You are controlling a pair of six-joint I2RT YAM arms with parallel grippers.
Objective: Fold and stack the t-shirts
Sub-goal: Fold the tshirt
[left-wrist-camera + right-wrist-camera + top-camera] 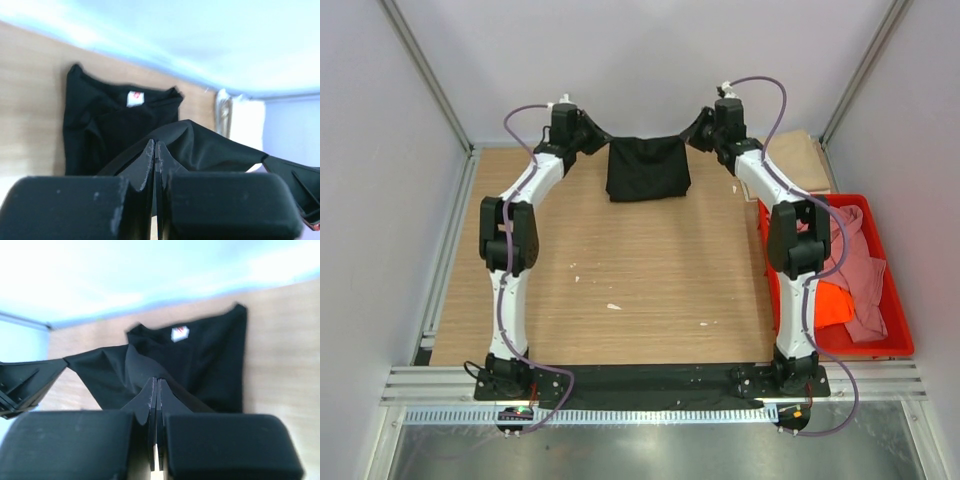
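Black t-shirt (648,170) sits at the far middle of the counter (640,290), partly folded. Its top edge is lifted and stretched between both tools, and the rest lies flat on the wood. Left tool (588,135) is fully closed, pinching the shirt's left upper corner; the wrist view shows cloth running up into the closed fingers (150,155). Right tool (705,130) is fully closed on the right upper corner, same pinch. White neck label (179,333) faces up. Tan t-shirt (800,160) lies at the far right corner. Pink t-shirt (865,270) and orange t-shirt (832,303) are bunched in the red crate (898,345) at the right edge.
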